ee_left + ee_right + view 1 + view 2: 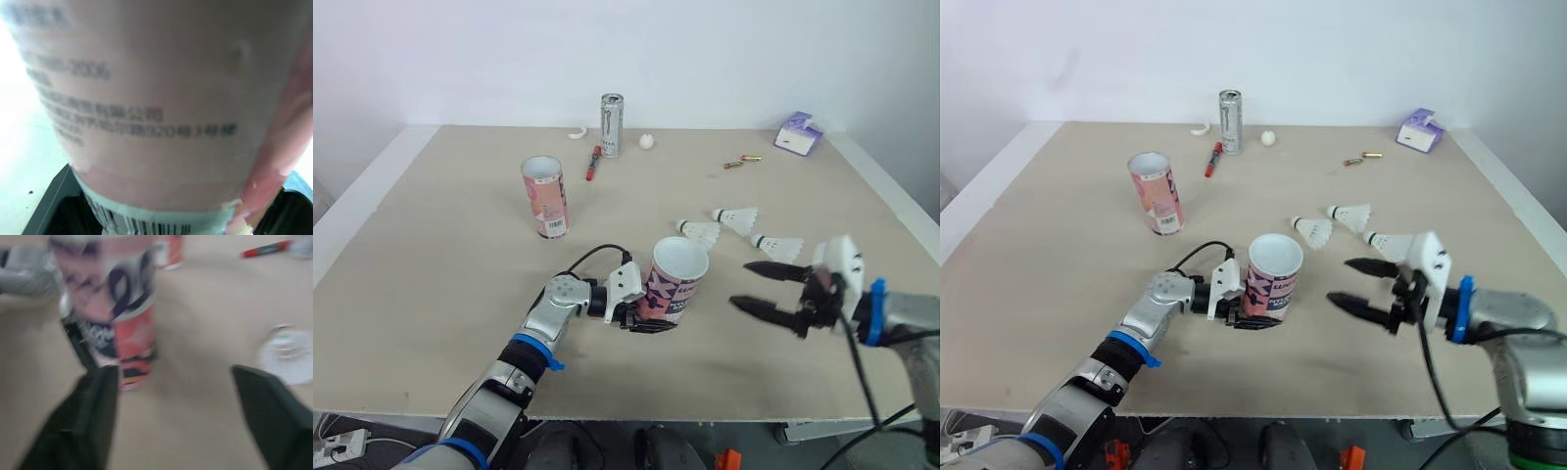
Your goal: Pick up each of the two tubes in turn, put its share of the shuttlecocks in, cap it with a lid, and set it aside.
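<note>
Opening my left pincer around the base of the open tube at frame centre, I hold my right pincer spread empty right of it.

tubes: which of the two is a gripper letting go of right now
The nearer tube, leaning with its open mouth up, has the left gripper opening around its base. The other tube stands upright and free farther back.

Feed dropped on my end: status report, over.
Left gripper opening around near tube, tilted, mouth open. Right gripper open, empty. Three shuttlecocks lying beyond it, nothing between.
</note>
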Controlling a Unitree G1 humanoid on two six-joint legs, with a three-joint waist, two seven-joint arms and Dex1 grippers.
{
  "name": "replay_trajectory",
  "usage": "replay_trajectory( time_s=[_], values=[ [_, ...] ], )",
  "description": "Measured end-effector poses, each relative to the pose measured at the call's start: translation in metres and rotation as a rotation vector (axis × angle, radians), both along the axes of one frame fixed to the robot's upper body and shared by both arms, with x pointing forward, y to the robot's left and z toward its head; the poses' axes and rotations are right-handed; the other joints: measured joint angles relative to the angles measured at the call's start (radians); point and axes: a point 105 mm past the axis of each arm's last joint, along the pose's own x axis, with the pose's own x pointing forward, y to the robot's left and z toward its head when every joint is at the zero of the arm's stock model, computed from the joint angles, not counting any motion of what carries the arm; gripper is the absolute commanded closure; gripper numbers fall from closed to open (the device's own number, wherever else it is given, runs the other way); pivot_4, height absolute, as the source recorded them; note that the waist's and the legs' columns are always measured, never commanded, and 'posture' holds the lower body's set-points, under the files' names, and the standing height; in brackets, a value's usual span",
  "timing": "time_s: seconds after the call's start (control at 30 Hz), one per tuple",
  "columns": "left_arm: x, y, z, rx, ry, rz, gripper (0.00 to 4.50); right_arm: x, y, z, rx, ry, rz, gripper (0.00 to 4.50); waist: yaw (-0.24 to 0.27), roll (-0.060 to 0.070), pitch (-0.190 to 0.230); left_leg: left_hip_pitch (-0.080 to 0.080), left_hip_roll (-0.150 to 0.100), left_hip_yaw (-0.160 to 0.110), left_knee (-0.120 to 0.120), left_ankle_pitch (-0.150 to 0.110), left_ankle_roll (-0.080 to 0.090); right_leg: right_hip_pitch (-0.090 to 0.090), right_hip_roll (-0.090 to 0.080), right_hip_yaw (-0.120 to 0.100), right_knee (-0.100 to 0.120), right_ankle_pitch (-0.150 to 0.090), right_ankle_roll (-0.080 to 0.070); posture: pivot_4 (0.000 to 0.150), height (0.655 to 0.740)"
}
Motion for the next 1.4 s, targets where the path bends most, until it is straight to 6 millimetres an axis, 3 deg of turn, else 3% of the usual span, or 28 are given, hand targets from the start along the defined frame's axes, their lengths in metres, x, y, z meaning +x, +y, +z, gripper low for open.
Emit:
replay_trajectory(
  time_s=[0.37,0.7,1.4],
  values=[
    [-0.003,0.008,0.001,0.000,-0.003,-0.048,0.04,0.001,0.028,-0.040,0.004,0.028,0.111,0.00,0.000,-0.001,0.001,-0.001,0.000,0.000,0.000,0.000,0.000,0.000,0.000,0.000,0.000,-0.001,-0.001,0.150,0.7400],
    [0.004,0.043,0.006,0.036,-0.033,-0.018,0.04,0.011,0.048,-0.045,0.019,0.007,0.151,0.00,0.003,-0.001,0.002,-0.001,-0.001,0.000,0.000,0.000,0.000,-0.001,-0.001,-0.001,0.000,-0.001,-0.001,0.150,0.7400],
    [-0.010,0.074,0.028,-0.023,-0.012,-0.017,0.04,0.016,0.078,-0.067,0.050,0.020,0.206,0.00,0.006,-0.001,0.002,-0.002,-0.001,0.000,0.000,0.000,0.000,-0.001,-0.003,-0.001,0.000,0.002,-0.005,0.150,0.7400]
  ],
)
